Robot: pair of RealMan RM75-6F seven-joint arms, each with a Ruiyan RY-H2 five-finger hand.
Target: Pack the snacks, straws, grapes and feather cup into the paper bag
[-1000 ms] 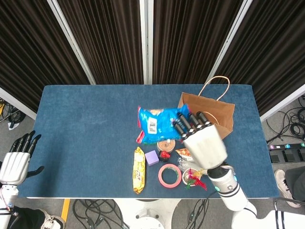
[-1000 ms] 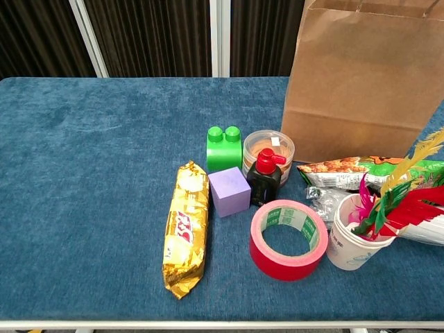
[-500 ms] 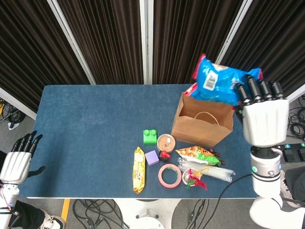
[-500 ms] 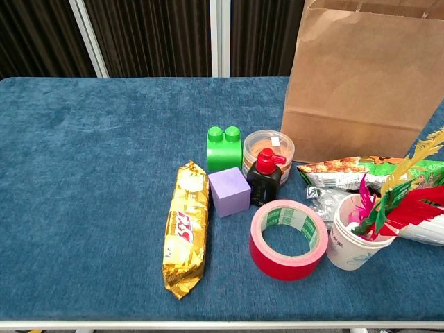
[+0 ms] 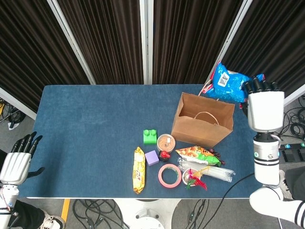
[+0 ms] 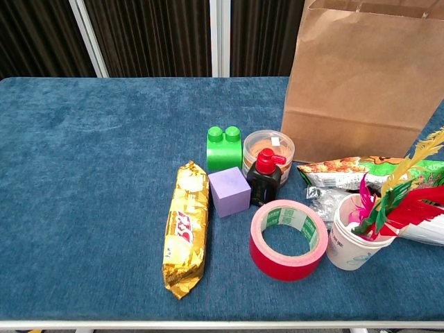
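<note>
Blue cloth-covered table [image 5: 90, 138] occupies centre. Dark pleated curtain [image 5: 109, 38] behind, crossed by white frame bars [image 5: 71, 40]. Grey floor [image 5: 286, 126] at sides. Black cables [image 5: 293, 119] lie right; more cables below table's front edge.

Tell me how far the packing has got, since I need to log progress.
Nothing shows as packed yet; the inside of the paper bag cannot be seen. In hand: the right hand holds the blue snack bag raised behind the bag's top. Left on the table: the gold snack pack, the orange snack pack, the straws, the feather cup. The left hand is idle.
</note>
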